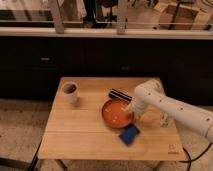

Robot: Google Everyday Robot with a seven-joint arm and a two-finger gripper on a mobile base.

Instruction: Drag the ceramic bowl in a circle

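The ceramic bowl (116, 113) is wide, shallow and orange-red with pale marks inside. It sits on the wooden table (80, 132), right of centre. My white arm reaches in from the right, and the gripper (131, 111) comes down at the bowl's right rim. The arm hides where the gripper meets the rim.
A small white cup (70, 92) with a dark inside stands at the table's back left. A black cylinder-like object (120, 94) lies just behind the bowl. A blue sponge (129, 134) lies in front of it. A small pale object (164, 120) sits near the right edge. Dark cabinets stand behind the table.
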